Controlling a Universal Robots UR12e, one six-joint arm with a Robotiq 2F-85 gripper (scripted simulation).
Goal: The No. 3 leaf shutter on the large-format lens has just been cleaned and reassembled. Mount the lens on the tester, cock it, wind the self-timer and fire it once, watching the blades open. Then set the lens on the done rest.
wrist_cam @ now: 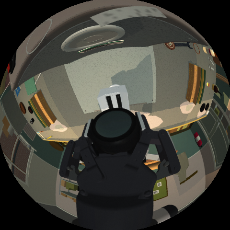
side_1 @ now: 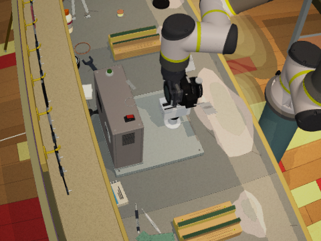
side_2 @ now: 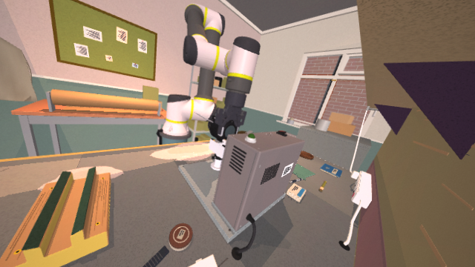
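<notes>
The black large-format lens sits gripped in my closed gripper, just above the white slotted mount of the tester. The mount stands on a grey base plate, with the grey tester box to its left. The box has a green button and a red switch on top. In the second side camera the lens is partly hidden behind the box. The lens's glass front faces the wrist camera.
A wooden rest with green strips lies at the far end of the bench and another at the near end. A round brown tin, a wrench and small tools lie scattered. A tall shelf edge runs along the left.
</notes>
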